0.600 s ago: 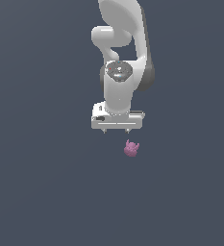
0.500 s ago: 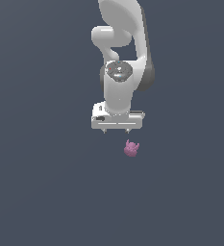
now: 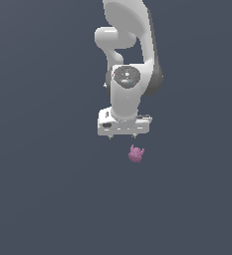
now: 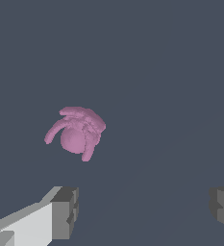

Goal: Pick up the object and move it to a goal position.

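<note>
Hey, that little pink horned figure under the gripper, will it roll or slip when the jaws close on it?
The pink figure looks rounded and lumpy with thin curved horns, so it may pivot or squirt sideways between flat pads. It seems tiny beside the gripper, so probably light. The jaws stand wide open and it sits off-centre, so expect a nudge first.

Plain dark grey-blue surface (image 3: 43,189), small pinkish-purple horned figure (image 3: 136,154) lying on it

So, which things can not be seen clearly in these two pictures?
- Goal position: no marker shows in either view.
- Tool: the exterior view shows only tiny finger tips; the wrist view cuts both fingers at the edge.
- Pink figure: too small in the exterior view for detail.
- Arm base: cut off by the exterior view's top edge.
</note>
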You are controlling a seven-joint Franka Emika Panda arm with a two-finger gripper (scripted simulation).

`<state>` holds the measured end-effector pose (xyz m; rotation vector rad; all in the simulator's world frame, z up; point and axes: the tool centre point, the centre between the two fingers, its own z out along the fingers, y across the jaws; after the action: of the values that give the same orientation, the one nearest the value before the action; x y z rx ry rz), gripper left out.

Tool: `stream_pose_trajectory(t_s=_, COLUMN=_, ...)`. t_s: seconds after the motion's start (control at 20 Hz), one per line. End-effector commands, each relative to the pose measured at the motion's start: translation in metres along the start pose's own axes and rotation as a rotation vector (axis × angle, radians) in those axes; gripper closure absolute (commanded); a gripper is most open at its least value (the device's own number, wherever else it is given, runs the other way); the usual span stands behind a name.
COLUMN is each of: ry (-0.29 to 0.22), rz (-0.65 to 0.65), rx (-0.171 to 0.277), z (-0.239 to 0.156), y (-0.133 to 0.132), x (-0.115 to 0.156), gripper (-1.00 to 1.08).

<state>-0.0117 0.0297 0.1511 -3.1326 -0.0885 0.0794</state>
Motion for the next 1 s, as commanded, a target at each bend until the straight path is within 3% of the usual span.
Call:
stream_pose_trajectory(t_s=0.0, ry=-0.002, rz=-0.005, rx=0.001, z=0.0, y=-0.001, x=0.0, gripper=-0.92)
stream_pose_trajectory(t_s=0.5, ry=0.003, rz=0.037, rx=0.0, z=0.005, y=-0.006, x=0.004, gripper=-0.92)
stream_pose_trajectory(t_s=0.95, ry=0.017, rz=0.162, rx=0.0, z=0.021, y=-0.024, x=0.014, gripper=-0.92)
